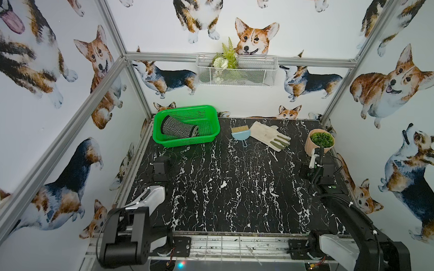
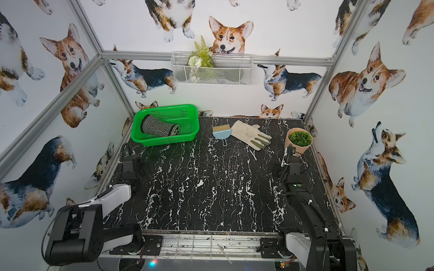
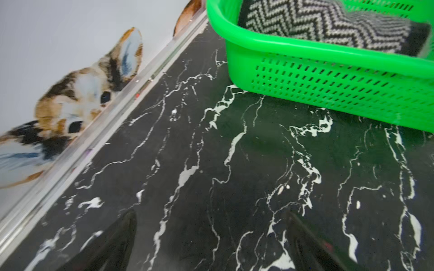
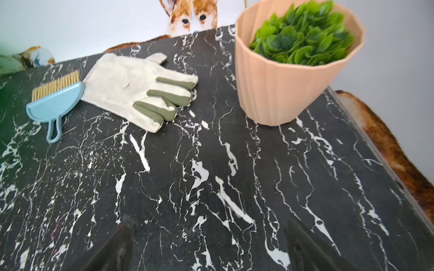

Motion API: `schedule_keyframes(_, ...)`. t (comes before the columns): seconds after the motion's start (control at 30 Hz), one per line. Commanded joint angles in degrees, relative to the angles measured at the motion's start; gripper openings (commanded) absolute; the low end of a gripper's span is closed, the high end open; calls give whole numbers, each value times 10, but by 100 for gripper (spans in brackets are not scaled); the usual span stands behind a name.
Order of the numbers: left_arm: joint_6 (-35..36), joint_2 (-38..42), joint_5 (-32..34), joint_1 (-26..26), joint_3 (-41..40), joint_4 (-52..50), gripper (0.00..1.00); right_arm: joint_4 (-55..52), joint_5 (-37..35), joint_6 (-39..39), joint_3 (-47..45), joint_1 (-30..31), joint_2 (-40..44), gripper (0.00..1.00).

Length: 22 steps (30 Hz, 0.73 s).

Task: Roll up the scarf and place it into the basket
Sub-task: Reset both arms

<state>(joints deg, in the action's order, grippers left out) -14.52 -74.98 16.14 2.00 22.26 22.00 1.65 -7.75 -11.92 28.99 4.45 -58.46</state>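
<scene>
The scarf (image 1: 179, 130) lies rolled up inside the green basket (image 1: 192, 141) at the far left of the table, its black-and-white zigzag face showing. The left wrist view shows the same roll (image 3: 328, 25) behind the basket's perforated wall (image 3: 340, 86). My left gripper (image 3: 210, 212) is open and empty, low over bare marble a short way in front of the basket (image 2: 164, 141). My right gripper (image 4: 209, 220) is also open and empty, over the marble on the right side, in front of the plant pot.
A cream glove with olive fingers (image 1: 267, 136) and a small blue brush (image 1: 240, 133) lie at the far middle. A peach pot with a green plant (image 1: 320, 142) stands far right. A white wire basket (image 1: 236, 70) hangs on the back wall. Walls enclose three sides.
</scene>
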Motion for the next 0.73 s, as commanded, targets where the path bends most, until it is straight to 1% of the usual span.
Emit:
schedule_keyframes(0.0, 52, -27, -14, -26, -6, 165, 100, 76, -27, 28, -28, -3, 15, 100)
schedule_keyframes(0.03, 85, -30, -23, -38, -15, 198, 100, 94, -16, 41, -43, -3, 20, 100)
schedule_keyframes(0.07, 124, -36, -22, -56, -35, 258, 100, 123, -15, 45, -63, -3, 22, 100)
schedule_keyframes(0.1, 139, -57, -5, -75, -62, 333, 100, 159, -19, 44, -84, -4, 19, 100)
schedule_keyframes(0.13, 149, -89, 10, -93, -81, 396, 100, 188, -23, 48, -100, -5, 13, 100)
schedule_keyframes(0.17, 166, -148, 47, -116, -107, 498, 100, 220, -22, 53, -114, -6, -1, 100)
schedule_keyframes(0.2, 194, -196, 59, -130, -115, 595, 100, 250, -16, 59, -127, -7, -23, 100)
schedule_keyframes(0.23, 196, -170, 69, -141, -96, 524, 100, 281, -14, 60, -130, -9, -42, 100)
schedule_keyframes(0.27, 194, -148, 51, -141, -75, 445, 100, 266, -4, 64, -119, -10, -49, 100)
schedule_keyframes(0.3, 194, -160, 49, -132, -70, 458, 100, 254, 9, 71, -107, -11, -53, 100)
schedule_keyframes(0.33, 197, -171, 81, -138, -70, 478, 100, 298, 8, 76, -115, -11, -82, 100)
schedule_keyframes(0.37, 195, -170, 85, -141, -70, 477, 100, 316, 5, 78, -114, -12, -94, 100)
schedule_keyframes(0.43, 190, -166, 85, -140, -70, 467, 100, 303, 23, 78, -95, -18, -114, 100)
schedule_keyframes(0.5, 196, -169, 85, -140, -69, 472, 100, 321, 32, 80, -85, -19, -138, 100)
schedule_keyframes(0.57, 188, -164, 80, -137, -53, 432, 100, 311, 34, 82, -71, -21, -152, 100)
schedule_keyframes(0.63, 169, -156, 64, -120, -23, 359, 100, 311, 38, 88, -63, -24, -163, 100)
schedule_keyframes(0.67, 160, -154, 49, -109, -17, 344, 100, 335, 38, 92, -72, -25, -171, 100)
schedule_keyframes(0.7, 159, -154, 45, -105, -17, 348, 100, 379, 34, 92, -89, -25, -186, 100)
